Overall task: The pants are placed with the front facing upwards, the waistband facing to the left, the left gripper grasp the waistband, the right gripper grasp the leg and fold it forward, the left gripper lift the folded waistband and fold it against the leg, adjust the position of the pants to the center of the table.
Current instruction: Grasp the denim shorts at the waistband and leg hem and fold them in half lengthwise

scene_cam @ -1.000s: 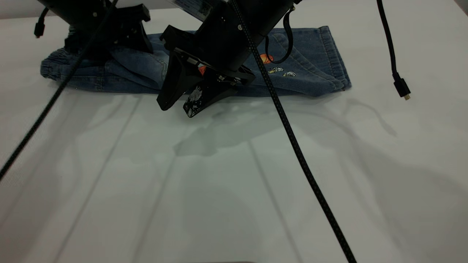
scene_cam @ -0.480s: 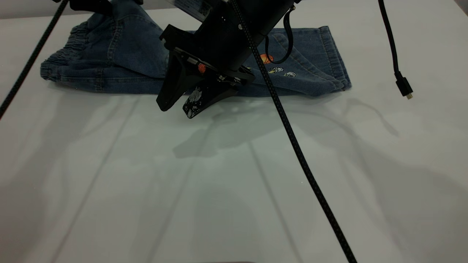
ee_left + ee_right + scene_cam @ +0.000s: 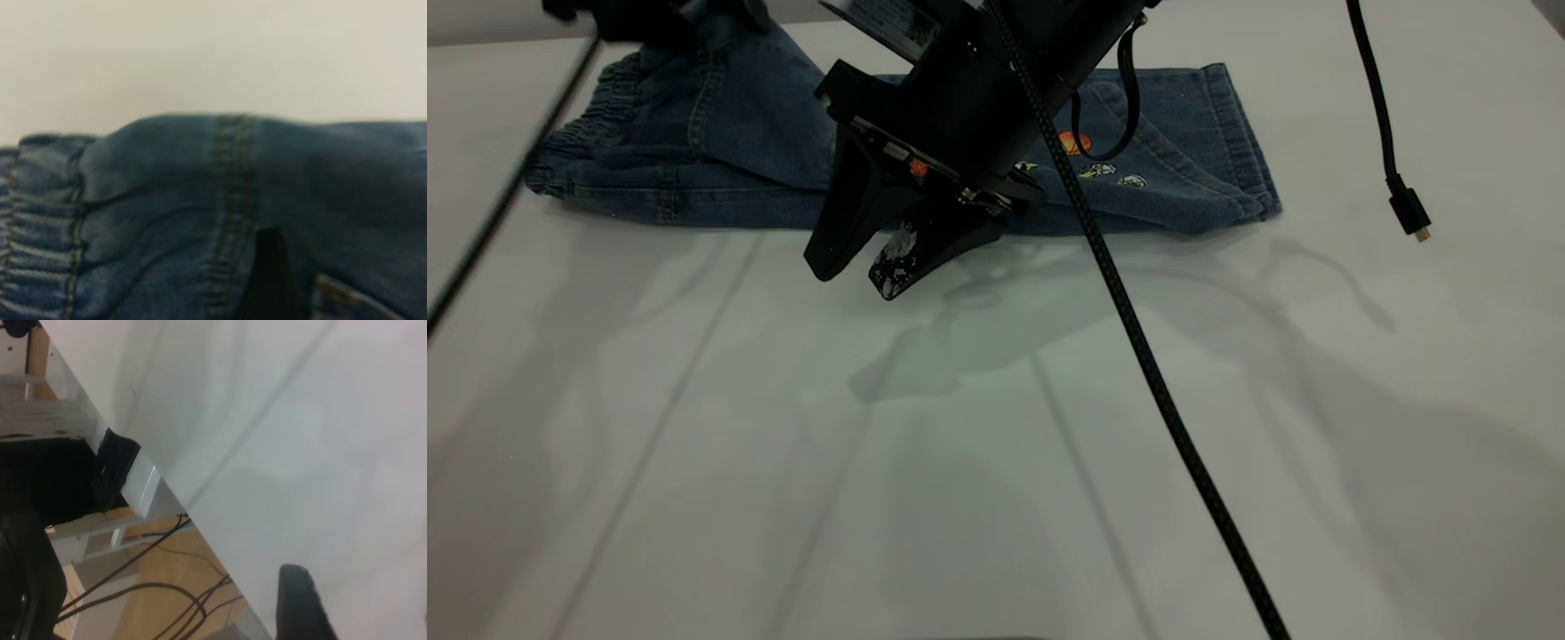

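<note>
The white counter (image 3: 996,462) fills most of the exterior view, and the pants (image 3: 1165,169) lie along its far side, folded lengthwise into a long blue denim band whose leg hems point right. The small cartoon print (image 3: 1074,142) faces up near the middle of that band. At the left end the waistband (image 3: 605,102) lies folded at a slant on the counter, its gathered ruffles running toward the left hand (image 3: 649,16), which sits at the top edge of the view and is seen only as a dark blur; the denim lies on the counter beneath it, yet whether its fingers are closed on the cloth cannot be told. The left wrist view shows ruffled waistband and a stitched seam close against the lens. The right hand (image 3: 858,267) hangs above the counter just in front of the pants' middle, its 2 wedge fingers parted and holding nothing, 1 fingertip (image 3: 896,256) scuffed white. A braided black cable (image 3: 1138,338) runs across the foreground, and a loose plug (image 3: 1408,216) dangles at the right.
</note>
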You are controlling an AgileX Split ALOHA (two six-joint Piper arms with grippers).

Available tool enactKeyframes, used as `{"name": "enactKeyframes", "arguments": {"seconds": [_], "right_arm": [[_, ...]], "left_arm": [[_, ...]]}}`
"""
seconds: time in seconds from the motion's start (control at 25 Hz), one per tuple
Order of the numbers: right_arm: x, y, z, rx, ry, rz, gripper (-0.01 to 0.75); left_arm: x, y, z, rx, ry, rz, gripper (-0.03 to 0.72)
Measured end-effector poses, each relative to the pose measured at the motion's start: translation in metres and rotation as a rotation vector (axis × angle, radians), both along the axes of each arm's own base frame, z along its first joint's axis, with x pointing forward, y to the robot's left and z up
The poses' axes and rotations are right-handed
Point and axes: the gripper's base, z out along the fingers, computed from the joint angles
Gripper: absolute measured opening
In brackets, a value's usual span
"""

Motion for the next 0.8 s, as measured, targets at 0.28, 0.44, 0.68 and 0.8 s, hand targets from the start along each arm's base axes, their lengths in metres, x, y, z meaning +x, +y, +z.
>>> {"name": "enactKeyframes", "arguments": {"seconds": [0.28, 0.44, 0.68, 0.8], "right_arm": [[-0.002, 0.0, 0.001, 0.005, 0.029, 0.014, 0.33], [-0.005, -0.001, 0.002, 0.011, 0.052, 0.034, 0.33], [-0.005, -0.001, 0.002, 0.013, 0.056, 0.039, 0.33], [-0.003, 0.0, 0.005, 0.016, 0.043, 0.041, 0.33]], "left_arm": [[0.002, 0.001, -0.026, 0.016, 0.013, 0.02, 0.508], [0.004, 0.001, -0.006, 0.015, -0.04, 0.025, 0.508], [-0.002, 0.002, 0.066, 0.046, -0.173, -0.032, 0.507], [-0.014, 0.01, 0.088, 0.06, -0.118, -0.111, 0.507]]}}
